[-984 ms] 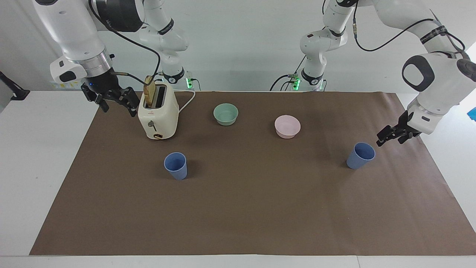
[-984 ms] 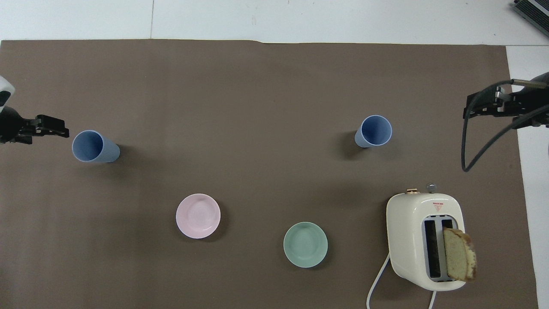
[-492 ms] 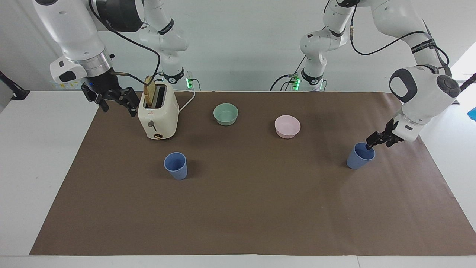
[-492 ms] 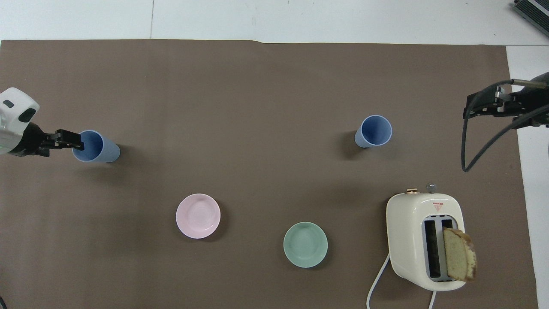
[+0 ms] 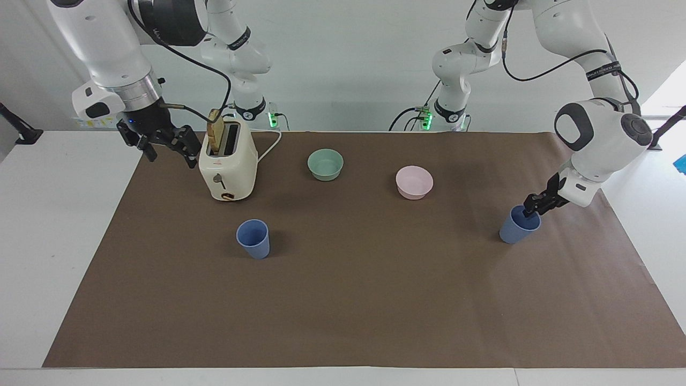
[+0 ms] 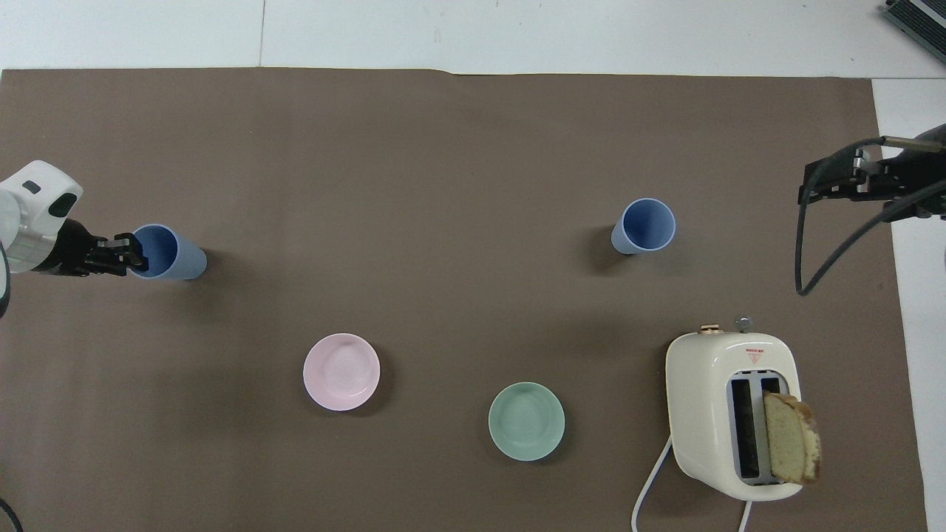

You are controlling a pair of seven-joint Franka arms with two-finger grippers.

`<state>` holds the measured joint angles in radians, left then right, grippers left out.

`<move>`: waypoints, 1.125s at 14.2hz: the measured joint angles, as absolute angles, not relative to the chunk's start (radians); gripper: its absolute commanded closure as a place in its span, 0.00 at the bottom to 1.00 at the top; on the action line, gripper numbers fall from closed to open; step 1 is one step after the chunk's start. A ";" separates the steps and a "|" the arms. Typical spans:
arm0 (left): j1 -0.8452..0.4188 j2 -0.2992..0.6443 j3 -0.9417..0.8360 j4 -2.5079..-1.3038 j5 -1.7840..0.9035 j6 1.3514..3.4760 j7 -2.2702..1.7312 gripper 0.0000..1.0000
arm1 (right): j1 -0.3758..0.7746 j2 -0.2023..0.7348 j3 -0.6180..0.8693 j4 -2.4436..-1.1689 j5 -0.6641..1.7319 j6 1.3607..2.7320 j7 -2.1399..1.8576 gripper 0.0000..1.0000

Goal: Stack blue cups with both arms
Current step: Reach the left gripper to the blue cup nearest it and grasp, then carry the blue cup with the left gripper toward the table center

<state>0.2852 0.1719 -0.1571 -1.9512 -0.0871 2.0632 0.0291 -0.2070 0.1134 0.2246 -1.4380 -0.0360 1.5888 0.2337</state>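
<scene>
Fingers of the left gripper (image 5: 531, 209) sit at the rim of one blue cup (image 5: 517, 225), tips at the edge on the left arm's end; whether they pinch the wall or stand apart, cannot tell. Left arm bends down from a high elbow, forearm slanted low over the brown mat (image 5: 353, 300), wrist angled toward the cup mouth. In the overhead view this gripper (image 6: 127, 253) comes in sideways and meets that cup (image 6: 168, 253) at its lip. Cup stands upright on the mat near the left arm's end of the worktop (image 5: 53, 225).

Right gripper (image 5: 167, 145) hangs in the air just beside the toaster (image 5: 228, 166), over the mat edge at the right arm's end, fingers spread wide and holding nothing; right arm waits, wrist pointing down. Second blue cup (image 5: 253, 238) stands upright, farther from the robots than the toaster, well apart from the first. Bread slice (image 5: 216, 133) sticks out of a toaster slot. Green bowl (image 5: 325, 164) and pink bowl (image 5: 414, 182) sit between the cups, nearer the robots.
</scene>
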 measured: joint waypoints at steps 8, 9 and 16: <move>0.282 0.164 -0.167 -1.857 -0.102 1.984 0.015 1.00 | -0.207 0.113 0.225 -1.438 -0.036 1.589 0.234 0.00; 0.278 0.160 -0.174 -1.826 -0.106 1.952 -0.013 1.00 | -0.207 0.113 0.225 -1.438 -0.036 1.589 0.234 0.00; 0.073 0.132 -0.239 -1.740 -0.125 1.889 -0.424 1.00 | -0.207 0.113 0.225 -1.438 -0.036 1.589 0.234 0.00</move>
<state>0.0734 0.1324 -0.2385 -1.7400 -0.1247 1.8889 -0.4244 -0.2070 0.1135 0.2246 -1.4380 -0.0360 1.5888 0.2338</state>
